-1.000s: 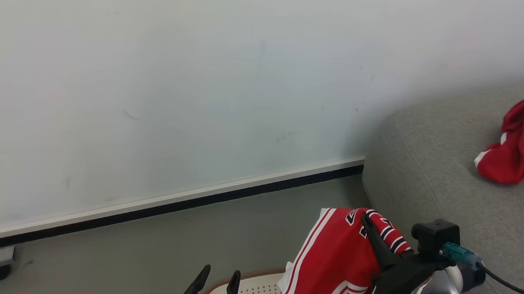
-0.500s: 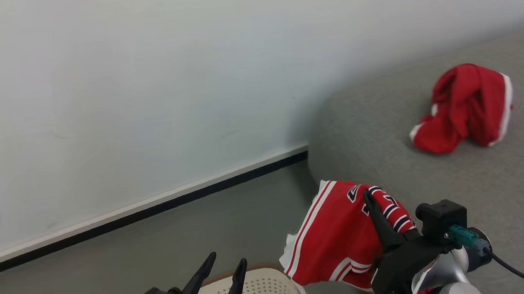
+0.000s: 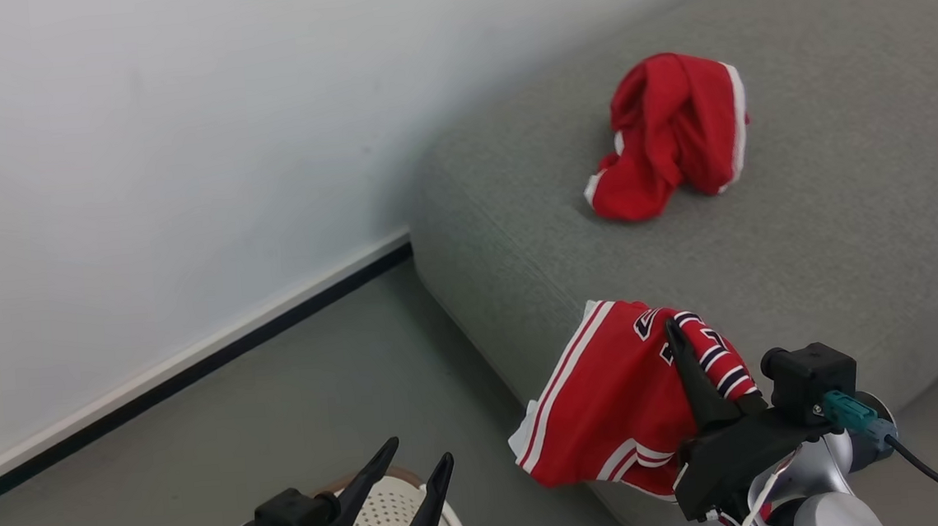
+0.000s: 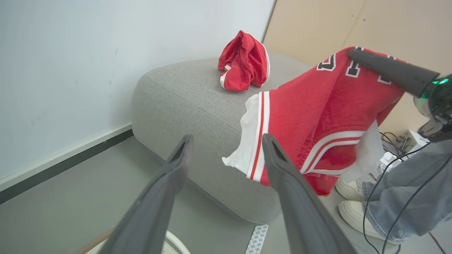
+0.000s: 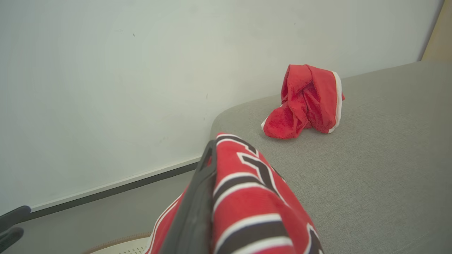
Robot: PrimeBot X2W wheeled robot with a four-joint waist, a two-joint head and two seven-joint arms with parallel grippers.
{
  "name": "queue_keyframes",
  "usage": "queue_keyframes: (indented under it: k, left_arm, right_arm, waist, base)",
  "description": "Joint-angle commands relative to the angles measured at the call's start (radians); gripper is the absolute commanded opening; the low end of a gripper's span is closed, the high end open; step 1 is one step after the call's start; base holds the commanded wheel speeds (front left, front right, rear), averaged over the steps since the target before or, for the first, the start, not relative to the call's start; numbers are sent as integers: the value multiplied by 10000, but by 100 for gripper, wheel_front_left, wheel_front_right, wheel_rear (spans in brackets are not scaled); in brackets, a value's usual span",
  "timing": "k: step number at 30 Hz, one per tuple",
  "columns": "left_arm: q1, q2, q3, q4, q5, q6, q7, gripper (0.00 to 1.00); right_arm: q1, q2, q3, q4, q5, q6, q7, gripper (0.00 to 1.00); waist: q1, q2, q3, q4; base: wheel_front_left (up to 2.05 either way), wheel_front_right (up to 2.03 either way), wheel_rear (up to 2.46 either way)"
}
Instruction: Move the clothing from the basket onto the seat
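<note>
Nearest, off the seat's (image 3: pixel 846 228) near end, the left gripper (image 3: pixel 419 450) hangs with its two fingers spread and nothing between them. The basket (image 3: pixel 375 513) stands on the floor (image 3: pixel 281 408) under it, apart from the seat. Only a piece of its perforated wall and brown rim is visible, so what lies inside cannot be told.

The right gripper (image 3: pixel 676 331) is clamped on the jersey (image 3: pixel 603 402) at the seat's near rounded corner. One dark finger lies over the lettered part and the other is hidden by the cloth. The jersey hangs from it, and its striped hem drops in front of the seat's side. Whether it touches the seat cannot be told.

In the left wrist view, a person (image 4: pixel 406 197) in jeans and white shoes (image 4: pixel 355 215) stands on the floor just beside the seat's near corner, behind the hanging jersey.

Farther in, a second garment (image 3: pixel 671 137), red with white trim, lies crumpled on the seat's top, well apart from the jersey.

Beyond the seat's far side rises a pale wall (image 3: pixel 139 154) with a dark skirting strip (image 3: pixel 195 360) along the floor.
</note>
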Motion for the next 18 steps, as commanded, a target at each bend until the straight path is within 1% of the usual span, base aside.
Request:
queue_keyframes:
  k: [1, 9, 12, 15, 18]
  left_arm:
    - [-106, 130, -17, 1, 86, -5, 33, 100]
    - [-891, 705, -238, -468, 602, -290, 541, 100]
    - [-1158, 907, -268, -713, 727, -316, 769, 100]
    - [-1338, 1130, -375, -999, 877, -379, 1064, 100]
    - [-1560, 1361, -409, -1415, 1037, -413, 1398, 100]
  right_arm:
    - [-121, -4, 23, -60, 91, -3, -71, 0]
    - [-685, 1, 57, -43, 265, -3, -428, 0]
    - [-1431, 5, 291, 6, 60, -3, -376, 0]
    - [-2420, -20, 316, 107, -99, -3, -299, 0]
    - [-3645, -309, 264, 59, -81, -3, -200, 0]
  waist:
    - [-1, -1, 562, -622]
    - [-1, -1, 1521, -817]
    - [-1, -1, 2070, -827]
    - [-1, -1, 2636, -805]
    - [-1, -1, 3314, -767]
  base:
    - [0, 0, 0]
    - [0, 0, 0]
    - [0, 0, 0]
    - [0, 0, 0]
    - [0, 0, 0]
